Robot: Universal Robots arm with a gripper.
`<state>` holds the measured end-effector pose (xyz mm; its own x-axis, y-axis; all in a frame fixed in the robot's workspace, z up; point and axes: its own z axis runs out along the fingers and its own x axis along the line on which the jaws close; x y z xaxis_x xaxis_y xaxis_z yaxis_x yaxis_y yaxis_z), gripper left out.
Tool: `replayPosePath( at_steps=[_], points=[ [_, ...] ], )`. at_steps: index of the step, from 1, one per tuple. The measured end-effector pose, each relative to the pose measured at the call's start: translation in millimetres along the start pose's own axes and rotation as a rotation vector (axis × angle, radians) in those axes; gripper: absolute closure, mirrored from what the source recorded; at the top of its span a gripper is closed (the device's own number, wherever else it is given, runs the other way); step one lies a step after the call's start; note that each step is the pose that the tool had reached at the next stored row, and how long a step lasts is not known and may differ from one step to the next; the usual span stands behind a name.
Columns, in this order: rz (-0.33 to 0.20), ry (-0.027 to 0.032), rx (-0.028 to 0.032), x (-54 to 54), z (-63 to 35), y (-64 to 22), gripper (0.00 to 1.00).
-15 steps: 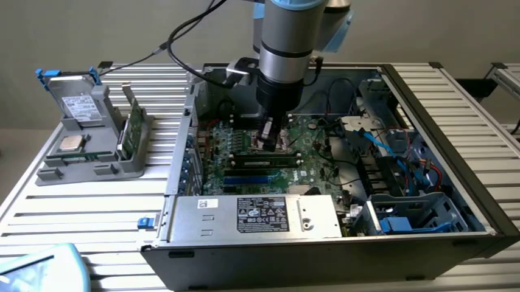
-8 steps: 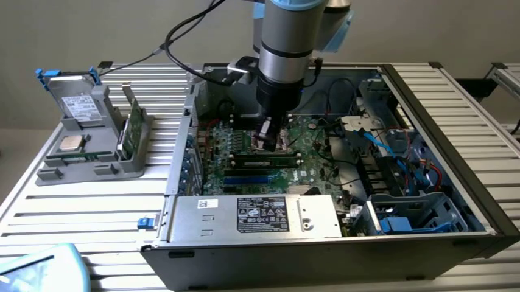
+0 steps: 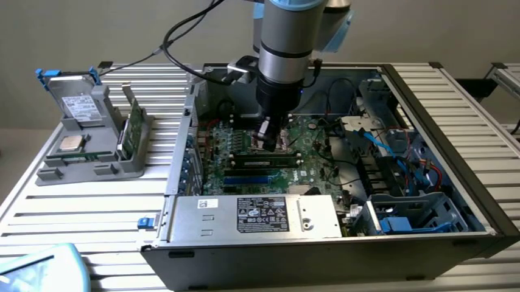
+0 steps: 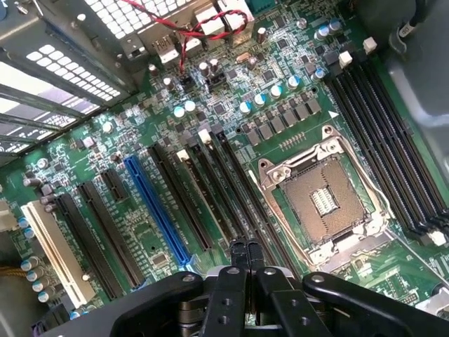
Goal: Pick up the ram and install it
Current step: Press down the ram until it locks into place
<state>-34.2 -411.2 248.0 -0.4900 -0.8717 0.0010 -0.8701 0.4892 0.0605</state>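
The ram (image 3: 264, 162), a thin green stick with dark chips, stands upright in one of the black motherboard slots inside the open computer case. My gripper (image 3: 268, 145) hangs straight down over its middle, fingertips at or just above its top edge. In the wrist view the two black fingers (image 4: 238, 256) are pressed together, and my gripper (image 4: 247, 258) sits over the row of long slots. The ram's narrow top edge (image 4: 214, 203) runs among those slots toward the fingertips. I cannot tell whether the tips touch it.
An empty CPU socket (image 4: 319, 200) lies beside the slots, with a blue slot (image 4: 158, 210) on the other side. A silver power supply (image 3: 256, 216) fills the case front. On the exterior view's left, a grey fixture (image 3: 57, 175) holds a broader green card (image 3: 130, 131) and a drive (image 3: 81, 109).
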Motion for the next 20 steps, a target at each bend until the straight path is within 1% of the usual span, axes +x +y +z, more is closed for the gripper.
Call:
replayPosePath(
  at_steps=[1,2,13,20],
  points=[
    [0.009,-0.0004,0.0001,0.0,0.0,0.0,0.89],
    [0.03,-0.0014,0.0001,0.1,0.0,0.0,0.89],
    [0.143,-0.0057,0.0015,0.1,0.0,0.0,0.89],
    [0.213,-0.006,0.0039,0.1,-0.1,0.0,0.89]
  ],
)
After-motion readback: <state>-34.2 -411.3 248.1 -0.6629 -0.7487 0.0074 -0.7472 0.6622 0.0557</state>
